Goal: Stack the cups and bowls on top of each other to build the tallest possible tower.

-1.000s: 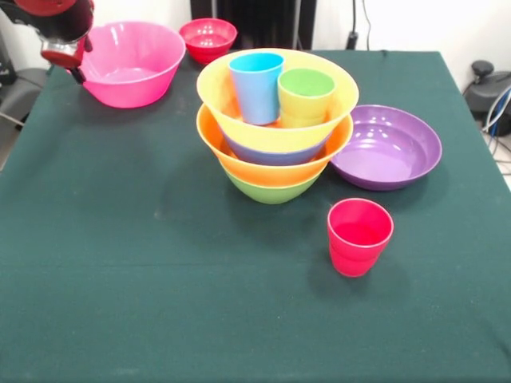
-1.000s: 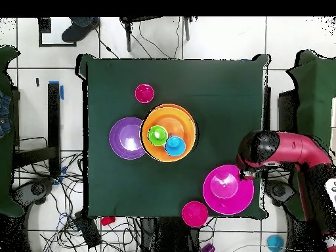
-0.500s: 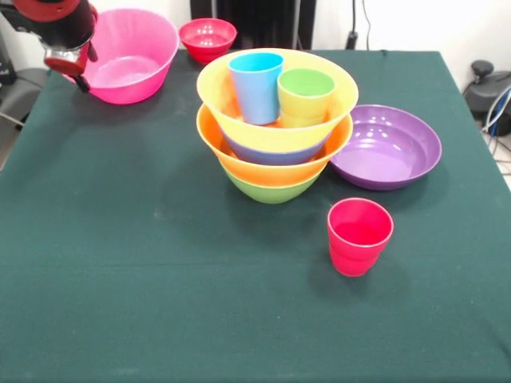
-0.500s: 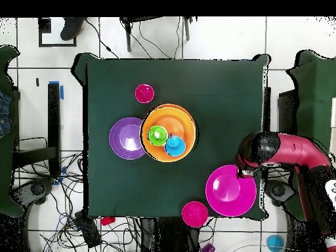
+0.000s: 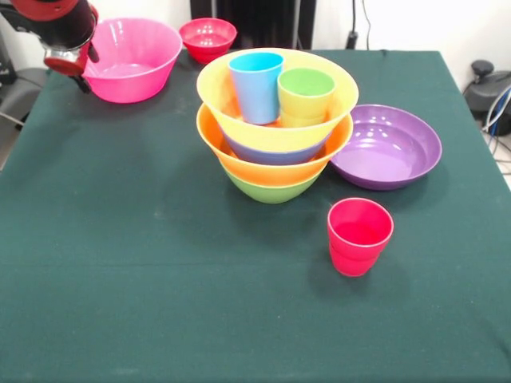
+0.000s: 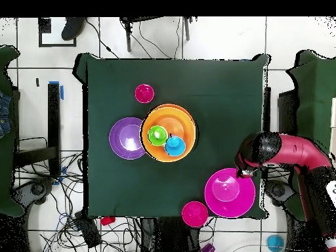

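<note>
1. I judge the step in hand to be taking the large pink bowl (image 5: 132, 57), upper left of the front view, and carrying it to the tower (image 5: 276, 120) at frame centre.
2. The gripper (image 5: 70, 65) sits at the pink bowl's left rim, right against it; I cannot tell whether it touches.
3. To do this well I would seat one finger inside the wall and one outside, clamp on the rim, and lift straight up before moving across.
4. The tower has a green bowl at the base, orange rims above, a blue edge between them, and a yellow-orange bowl on top holding the light blue cup (image 5: 256, 86) and the green cup (image 5: 305, 96). I would keep the pink bowl high enough to clear both cups.
5. The jaws: I cannot tell from either view how far they are spread, or whether they pinch the rim.
6. Elsewhere: the small red bowl (image 5: 207, 37) just right of the pink one, the purple bowl (image 5: 388, 147) touching the tower's right side, the red cup (image 5: 359, 236) below it, apart.
</note>
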